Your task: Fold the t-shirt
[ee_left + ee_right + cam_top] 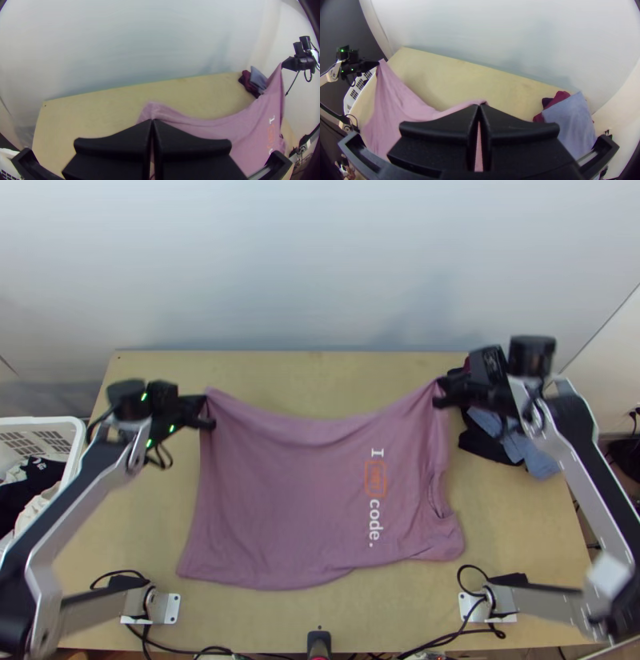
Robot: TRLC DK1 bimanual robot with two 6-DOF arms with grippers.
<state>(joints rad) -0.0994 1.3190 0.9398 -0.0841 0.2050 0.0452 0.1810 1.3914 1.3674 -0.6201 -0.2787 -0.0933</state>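
T-shirt: here's the pink T-shirt (pixel 304 500), strung out btwn both grippers, far corners up off the table (pixel 136 524), far edge sagging mid-span.
L gripper: L gripper (pixel 208 414) has its fingers closed on the far L corner.
R gripper: and R gripper (pixel 442 396), fingers pinched tight on the far R corner.
Near part: spread wide toward the arm bases, prob. resting on the wood, hard to tell from above.
Print: white & orange print (pixel 375 500), R half of the shirt.
Pile: clothes pile (pixel 538 456) at table's R side, blue cloth w/ dark red & black.
Basket: white basket (pixel 48 420) just beside table's L edge, w/ clothes inside.
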